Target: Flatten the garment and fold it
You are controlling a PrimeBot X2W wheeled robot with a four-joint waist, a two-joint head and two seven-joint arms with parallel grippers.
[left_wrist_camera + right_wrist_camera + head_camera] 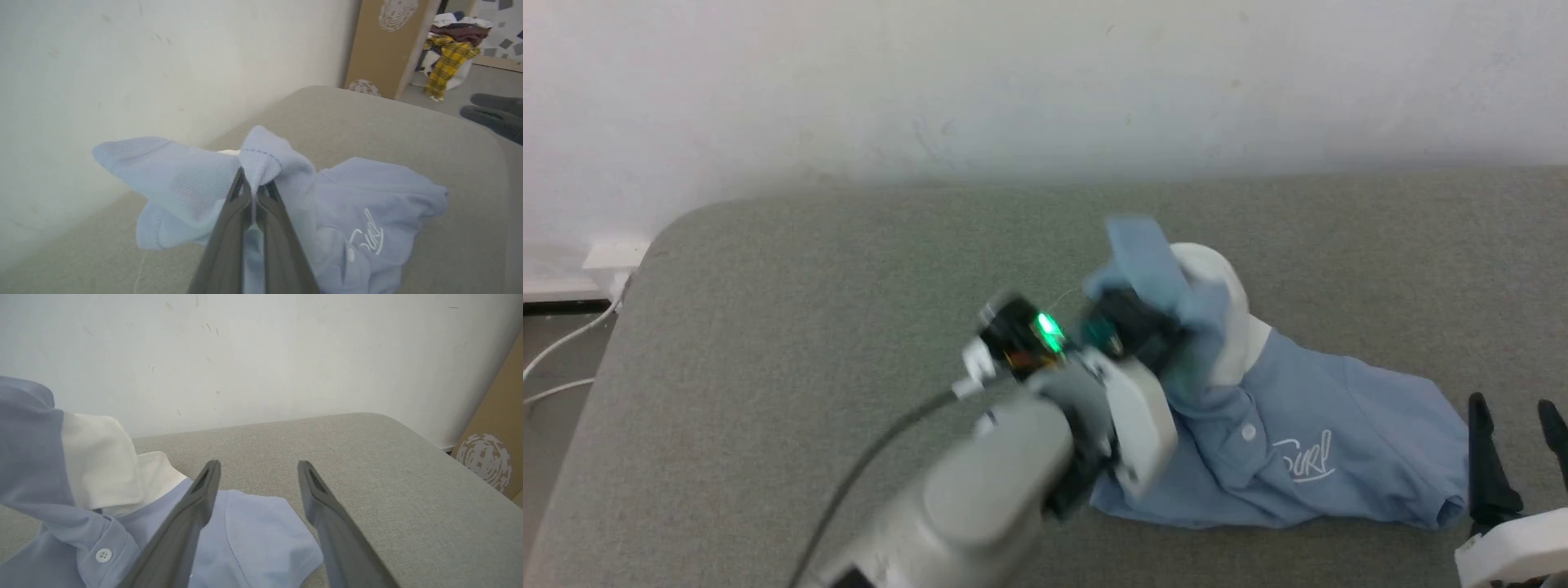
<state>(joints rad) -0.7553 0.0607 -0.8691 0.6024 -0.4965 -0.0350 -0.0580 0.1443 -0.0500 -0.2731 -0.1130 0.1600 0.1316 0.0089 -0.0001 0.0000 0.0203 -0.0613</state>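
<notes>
The left gripper (251, 185) has its two dark fingers pressed together on a fold of the garment (367, 192), pinching a bunched edge of light blue knit and holding it lifted above the surface. In the head view this gripper (1131, 327) is blurred, its tips are buried in cloth, and the pale left forearm hides the near left part of the shirt. A green light glows on the wrist.

The right gripper (257, 469) is spread wide and holds nothing. Its fingers hang above the shirt's right end, over a sleeve lying flat. In the head view it (1515, 416) is at the lower right, partly cut off by the frame edge, just beside the shirt.

The garment (1339, 433) is crumpled right of centre on a grey padded surface (809, 327). Its white collar (1225, 302) is raised toward the wall and one white button (103, 555) shows on the placket. White cursive script (367, 237) crosses the chest. A wrinkle breaks it, so it cannot be read with certainty.

A white wall (1013, 82) stands behind the surface. In the left wrist view a brown panel (380, 45) with pale round prints leans beyond it. Farther back is what looks like a white tub (457, 77) heaped with clothes, a yellow plaid piece (447, 57) hanging over its front. The other pieces are too small to make out.
</notes>
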